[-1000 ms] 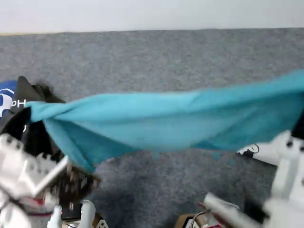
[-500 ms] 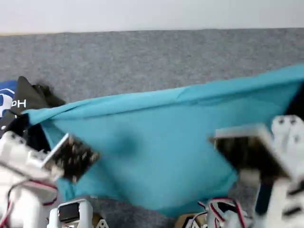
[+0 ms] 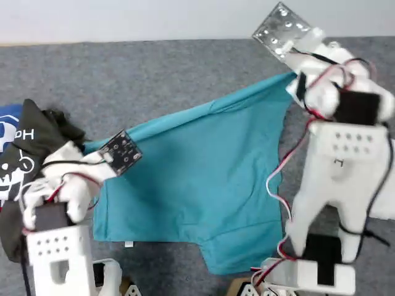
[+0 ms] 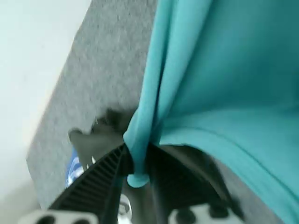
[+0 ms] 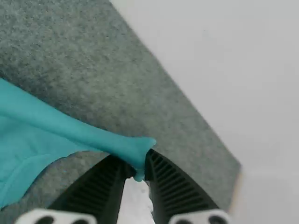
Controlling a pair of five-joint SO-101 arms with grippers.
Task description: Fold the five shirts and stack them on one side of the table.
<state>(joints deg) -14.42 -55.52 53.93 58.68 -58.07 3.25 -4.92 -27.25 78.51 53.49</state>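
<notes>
The table is covered in a rough grey felt mat (image 3: 173,74) that runs back to a plain white wall (image 3: 123,18). At the left edge of the mat sits a crumpled heap of dark shirts (image 3: 24,154), black with white print and a patch of blue showing.

Across the middle hangs the teal cotton shirt (image 3: 197,179), stretched between the two arms by its far edge. The left gripper (image 4: 138,161) is clamped on a bunched corner of the cloth, just beside the dark heap. The right gripper (image 5: 136,168) pinches the opposite corner, near the back of the mat on the right side. The edge between them slopes up from left to right. The rest of the shirt spreads toward the arm bases, one flap reaching the front of the table between them.
</notes>
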